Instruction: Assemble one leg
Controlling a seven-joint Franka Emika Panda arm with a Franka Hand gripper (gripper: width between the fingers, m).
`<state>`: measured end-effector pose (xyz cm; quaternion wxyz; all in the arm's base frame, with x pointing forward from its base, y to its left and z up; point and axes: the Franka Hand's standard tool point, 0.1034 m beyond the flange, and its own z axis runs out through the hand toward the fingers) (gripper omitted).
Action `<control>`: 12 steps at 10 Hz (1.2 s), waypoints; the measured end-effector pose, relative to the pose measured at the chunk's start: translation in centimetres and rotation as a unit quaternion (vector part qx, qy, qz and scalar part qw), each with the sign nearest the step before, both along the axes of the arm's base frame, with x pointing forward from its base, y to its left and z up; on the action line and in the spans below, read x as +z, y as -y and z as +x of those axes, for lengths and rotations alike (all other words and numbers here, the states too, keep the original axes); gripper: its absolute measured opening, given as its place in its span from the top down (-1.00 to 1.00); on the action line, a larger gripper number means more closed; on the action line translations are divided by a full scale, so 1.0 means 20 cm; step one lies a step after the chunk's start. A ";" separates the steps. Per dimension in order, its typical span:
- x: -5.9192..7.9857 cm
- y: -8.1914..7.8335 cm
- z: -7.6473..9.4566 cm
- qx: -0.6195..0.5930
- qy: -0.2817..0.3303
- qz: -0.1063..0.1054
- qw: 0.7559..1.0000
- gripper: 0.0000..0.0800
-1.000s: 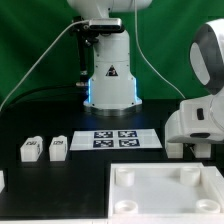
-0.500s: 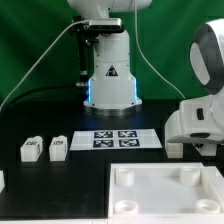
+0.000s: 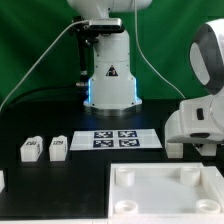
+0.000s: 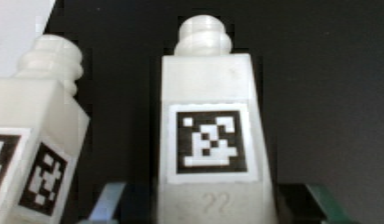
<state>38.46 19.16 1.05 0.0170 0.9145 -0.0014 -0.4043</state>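
Gripper (image 4: 215, 205) closed, fingers (image 4: 114, 200) flanking the leg (image 4: 214, 110), leg clamped between them. Leg on the black table (image 4: 313, 60), tag facing the wrist camera, peg end away from the fingers. Second leg (image 4: 43, 120) just beside it, apart. In the exterior view, tabletop (image 3: 165, 190) nearest, leg pair (image 3: 30, 150) at the left, marker board (image 3: 115, 138) beyond.

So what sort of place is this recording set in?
Probably a robotics lab bench: a black table with a robot arm's base, the marker board of square tags, and small white tagged legs plus a tabletop laid out for assembly.
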 end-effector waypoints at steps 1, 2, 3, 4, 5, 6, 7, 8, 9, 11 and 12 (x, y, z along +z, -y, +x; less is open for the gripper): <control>0.00 0.00 0.00 0.000 0.000 0.000 1.000 0.27; 0.00 0.00 0.00 0.000 0.000 0.000 1.000 0.27; 0.01 0.01 0.02 0.004 0.004 0.001 1.000 0.27; 0.10 0.03 0.11 0.014 0.031 0.002 0.999 0.27; 0.22 0.05 0.17 0.023 0.046 0.012 0.999 0.27; 0.31 0.07 0.24 0.023 0.074 0.019 0.997 0.27; 0.39 0.09 0.30 0.024 0.119 0.022 0.992 0.27; 0.47 0.11 0.33 0.024 0.171 0.024 0.985 0.27; 0.56 0.13 0.34 0.020 0.226 0.027 0.974 0.27; 0.51 0.10 0.34 0.019 0.295 0.039 0.954 0.27; 0.52 0.10 0.35 0.017 0.335 0.046 0.941 0.27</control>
